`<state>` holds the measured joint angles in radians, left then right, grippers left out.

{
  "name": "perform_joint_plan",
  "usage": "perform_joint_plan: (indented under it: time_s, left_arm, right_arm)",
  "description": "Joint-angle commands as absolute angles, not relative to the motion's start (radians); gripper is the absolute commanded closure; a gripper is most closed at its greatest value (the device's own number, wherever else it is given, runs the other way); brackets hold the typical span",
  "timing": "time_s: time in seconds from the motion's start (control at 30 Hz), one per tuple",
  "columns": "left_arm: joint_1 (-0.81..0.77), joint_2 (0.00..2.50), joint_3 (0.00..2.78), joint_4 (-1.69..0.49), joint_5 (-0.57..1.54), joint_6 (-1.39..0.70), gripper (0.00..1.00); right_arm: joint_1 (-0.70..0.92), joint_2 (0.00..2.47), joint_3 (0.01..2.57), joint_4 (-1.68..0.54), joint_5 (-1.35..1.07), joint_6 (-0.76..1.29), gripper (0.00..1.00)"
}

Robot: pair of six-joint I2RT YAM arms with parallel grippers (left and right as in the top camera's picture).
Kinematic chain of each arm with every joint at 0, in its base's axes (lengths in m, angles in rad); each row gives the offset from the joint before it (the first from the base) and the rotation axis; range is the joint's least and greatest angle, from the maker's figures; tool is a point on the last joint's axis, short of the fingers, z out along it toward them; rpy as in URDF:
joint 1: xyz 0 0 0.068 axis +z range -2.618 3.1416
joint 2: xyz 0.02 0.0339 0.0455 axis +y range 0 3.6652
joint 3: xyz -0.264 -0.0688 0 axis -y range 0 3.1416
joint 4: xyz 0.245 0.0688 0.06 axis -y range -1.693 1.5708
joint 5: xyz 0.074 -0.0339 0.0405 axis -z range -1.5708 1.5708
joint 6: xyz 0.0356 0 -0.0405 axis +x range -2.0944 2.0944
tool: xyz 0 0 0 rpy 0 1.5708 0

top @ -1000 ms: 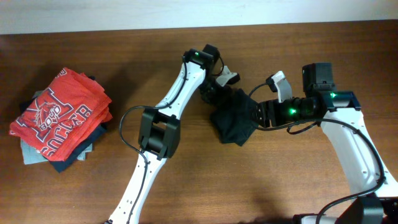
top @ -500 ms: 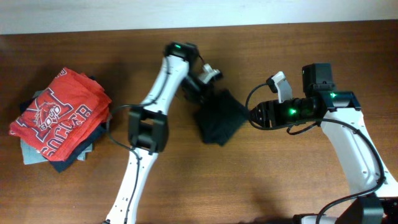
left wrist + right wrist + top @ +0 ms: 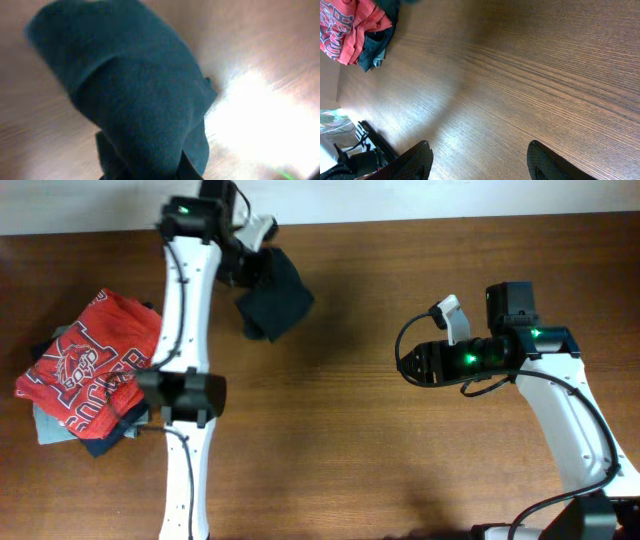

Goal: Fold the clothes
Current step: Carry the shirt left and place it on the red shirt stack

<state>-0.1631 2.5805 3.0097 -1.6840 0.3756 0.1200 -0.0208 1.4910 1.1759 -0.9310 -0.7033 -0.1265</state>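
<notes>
The left claw (image 3: 248,262) is clamping the black clothes (image 3: 272,298) in a bunched wad, just beyond the red shirt (image 3: 95,365) toward the far edge of the tabletop (image 3: 330,430). The right claw (image 3: 480,150) is hanging with its fingers spread wide and holding nothing, well away from the red shirt on the garment's other side.
</notes>
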Motion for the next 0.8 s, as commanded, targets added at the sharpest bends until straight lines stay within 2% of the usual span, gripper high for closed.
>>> perform_joint_plan:
  time_s: [0.0, 0.27, 0.5, 0.77]
  left_arm:
    - [-0.167, 2.419, 3.04, -1.688, 0.204, 0.025, 0.99]
    - [-0.151, 2.187, 3.04, -1.688, -0.049, -0.2, 0.99]
    - [-0.159, 2.022, 3.018, -1.688, -0.122, -0.163, 0.99]
    - [-0.159, 1.705, 2.636, -1.688, -0.257, -0.172, 0.99]
  right_arm:
    - [-0.022, 1.472, 1.173, -0.928, -0.702, -0.114, 0.35]
    - [-0.022, 1.472, 1.173, -0.928, -0.702, -0.095, 0.35]
    - [-0.022, 1.472, 1.173, -0.928, -0.702, -0.069, 0.35]
    - [-0.022, 1.472, 1.173, -0.925, -0.702, -0.069, 0.35]
